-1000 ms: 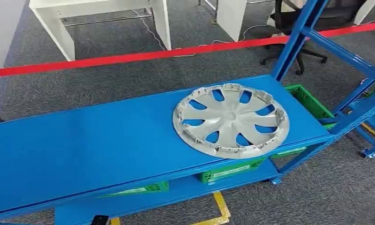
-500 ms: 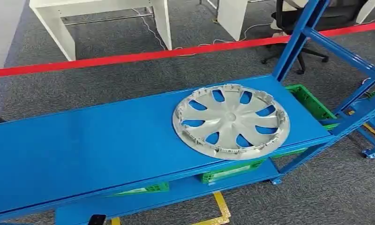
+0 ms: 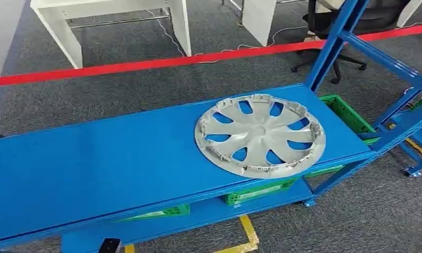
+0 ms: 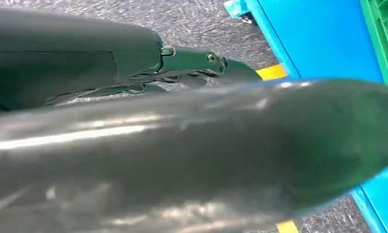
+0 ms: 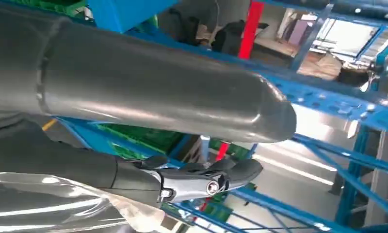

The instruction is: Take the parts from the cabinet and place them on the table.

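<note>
Nothing on the shelf has moved since a second ago; the camera has just shifted a tiny bit.

The wheel cover point(image 3: 259, 135) lies flat on the top blue shelf point(image 3: 93, 163) of the cabinet, out toward 3 o'clock and close to the front edge. It is silver-grey and round, with curved spokes, holes where the blue shows through, and little clips all around its rim. I think it lies flat and near the edge so a hand can reach it easily. Green crates point(image 3: 351, 113) sit on the lower shelf, under it and at 3 o'clock. A red tape point(image 3: 145, 64) runs across the grey carpet at 12 o'clock, with white furniture legs point(image 3: 180, 23) beyond. The left hand point(image 4: 197, 121) and right hand point(image 5: 182, 141) hang low and hold nothing. Their fingers are spread open. The cover has not been picked up yet.
</note>
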You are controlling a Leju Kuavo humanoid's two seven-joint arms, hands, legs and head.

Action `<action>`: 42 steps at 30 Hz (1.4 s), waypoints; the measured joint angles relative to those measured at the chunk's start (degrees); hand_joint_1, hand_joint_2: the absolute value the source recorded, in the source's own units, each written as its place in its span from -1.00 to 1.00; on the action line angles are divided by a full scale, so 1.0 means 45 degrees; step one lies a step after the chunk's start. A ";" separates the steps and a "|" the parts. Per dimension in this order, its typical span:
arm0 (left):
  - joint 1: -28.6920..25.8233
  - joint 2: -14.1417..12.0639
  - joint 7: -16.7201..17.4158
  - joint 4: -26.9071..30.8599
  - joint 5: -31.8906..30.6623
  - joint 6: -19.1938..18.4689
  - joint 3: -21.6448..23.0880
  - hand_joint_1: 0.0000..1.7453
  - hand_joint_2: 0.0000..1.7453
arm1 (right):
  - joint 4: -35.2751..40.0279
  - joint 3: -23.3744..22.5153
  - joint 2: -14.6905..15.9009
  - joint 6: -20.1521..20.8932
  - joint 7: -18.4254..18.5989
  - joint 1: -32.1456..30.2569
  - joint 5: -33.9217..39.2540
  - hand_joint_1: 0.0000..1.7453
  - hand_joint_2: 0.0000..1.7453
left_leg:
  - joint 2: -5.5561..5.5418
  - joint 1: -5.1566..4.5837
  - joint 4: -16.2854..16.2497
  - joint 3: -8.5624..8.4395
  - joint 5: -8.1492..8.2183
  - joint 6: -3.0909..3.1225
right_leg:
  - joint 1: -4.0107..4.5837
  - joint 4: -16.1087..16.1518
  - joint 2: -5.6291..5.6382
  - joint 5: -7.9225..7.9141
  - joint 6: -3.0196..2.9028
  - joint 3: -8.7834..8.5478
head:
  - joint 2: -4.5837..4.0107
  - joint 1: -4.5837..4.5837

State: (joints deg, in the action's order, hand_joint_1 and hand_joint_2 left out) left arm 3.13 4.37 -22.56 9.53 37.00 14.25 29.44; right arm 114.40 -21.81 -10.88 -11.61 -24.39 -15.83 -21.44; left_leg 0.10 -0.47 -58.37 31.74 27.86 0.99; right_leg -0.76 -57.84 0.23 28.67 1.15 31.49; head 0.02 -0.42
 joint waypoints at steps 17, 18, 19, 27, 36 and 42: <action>0.0092 -0.0063 0.0010 0.0000 -0.0175 -0.0136 0.0325 -1.00 -1.00 | -0.1554 0.0564 0.2001 -0.0471 0.0714 0.1394 -0.0636 -1.00 -1.00 | -0.0001 0.0006 -0.0087 0.0085 0.0028 -0.0107 | -0.0086 -0.0079 -0.0048 -0.0037 -0.0108 0.0110 | 0.0000 -0.0112; 0.0124 -0.0063 0.0010 0.0000 -0.0194 -0.0146 0.0340 -1.00 -1.00 | -0.1622 0.0645 0.2108 -0.0471 0.0758 0.1491 -0.0675 -1.00 -1.00 | -0.0005 0.0013 -0.0527 0.0253 0.0358 -0.0197 | -0.0087 -0.0079 -0.0050 -0.0038 -0.0150 0.0096 | 0.0000 -0.0035; 0.0129 -0.0063 0.0010 0.0000 -0.0194 -0.0146 0.0340 -1.00 -1.00 | -0.1622 0.0646 0.2108 -0.0471 0.0758 0.1501 -0.0675 -1.00 -1.00 | -0.0005 0.0015 -0.0603 0.0289 0.0408 -0.0206 | -0.0087 -0.0079 -0.0051 -0.0038 -0.0158 0.0096 | 0.0000 -0.0034; 0.0138 -0.0063 0.0010 0.0000 -0.0209 -0.0155 0.0345 -1.00 -1.00 | -0.1661 0.0695 0.2142 -0.0456 0.0757 0.1535 -0.0660 -1.00 -1.00 | -0.0005 0.0026 -0.0879 0.0410 0.0572 -0.0230 | -0.0087 -0.0079 -0.0058 -0.0032 -0.0197 0.0097 | 0.0000 0.0000; 0.0458 -0.0160 0.0262 0.0000 -0.0646 -0.0393 0.0757 -1.00 -1.00 | -0.3867 0.2293 0.3473 0.1147 0.0685 0.3444 -0.0360 -1.00 -1.00 | -0.0007 0.0044 0.0254 0.0179 -0.0362 0.0338 | -0.0002 -0.1908 -0.0068 0.1053 0.0249 0.1129 | 0.0000 -0.0122; 0.0481 -0.0121 0.0437 0.0000 -0.0733 -0.0500 0.0864 -1.00 -1.00 | -0.4123 0.3561 0.3623 0.1934 0.0923 0.3968 -0.0345 -1.00 -1.00 | 0.0001 0.0052 0.0180 0.0157 -0.0297 0.0297 | -0.0078 -0.1265 -0.0078 -0.0083 0.0343 0.0889 | 0.0000 -0.0112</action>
State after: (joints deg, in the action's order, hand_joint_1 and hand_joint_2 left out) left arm 5.29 3.83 -20.59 9.53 33.70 12.00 33.33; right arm 95.84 -5.79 5.42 -2.91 -20.24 2.02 -22.99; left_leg 0.10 -0.23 -57.56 32.45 26.53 2.33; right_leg -1.11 -63.53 -0.12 28.30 2.69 35.50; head 0.02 -0.92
